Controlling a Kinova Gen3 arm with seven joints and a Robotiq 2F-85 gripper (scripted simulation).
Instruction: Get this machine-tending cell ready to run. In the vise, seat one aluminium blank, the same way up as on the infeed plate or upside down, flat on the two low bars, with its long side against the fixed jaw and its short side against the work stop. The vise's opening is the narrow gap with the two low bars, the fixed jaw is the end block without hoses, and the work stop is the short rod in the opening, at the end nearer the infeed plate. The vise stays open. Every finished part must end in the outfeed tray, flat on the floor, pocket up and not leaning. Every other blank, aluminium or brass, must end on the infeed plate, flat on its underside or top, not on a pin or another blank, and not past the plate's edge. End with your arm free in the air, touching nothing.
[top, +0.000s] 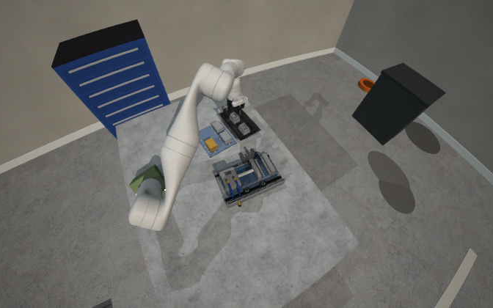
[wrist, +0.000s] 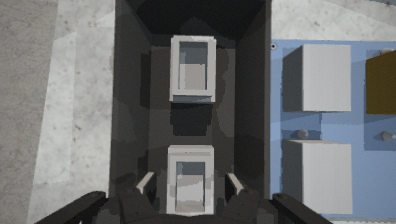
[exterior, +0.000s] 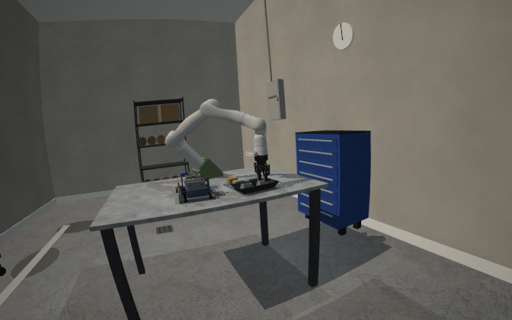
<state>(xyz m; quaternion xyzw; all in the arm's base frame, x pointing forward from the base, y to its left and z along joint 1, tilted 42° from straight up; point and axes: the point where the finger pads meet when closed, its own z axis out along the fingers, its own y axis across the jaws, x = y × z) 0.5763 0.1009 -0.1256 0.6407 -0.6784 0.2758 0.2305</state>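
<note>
My gripper is open over the black outfeed tray. Its fingers stand apart on either side of a finished part, which lies pocket up on the tray floor. A second finished part lies pocket up farther along the tray. On the blue infeed plate to the right lie two aluminium blanks and a brass blank. The vise stands open beside the plate, its opening showing nothing in it. The gripper also shows above the tray in the exterior view.
Small pins stand on the infeed plate between the blanks. A blue drawer cabinet stands beside the table. A green base block holds the arm at the table's edge.
</note>
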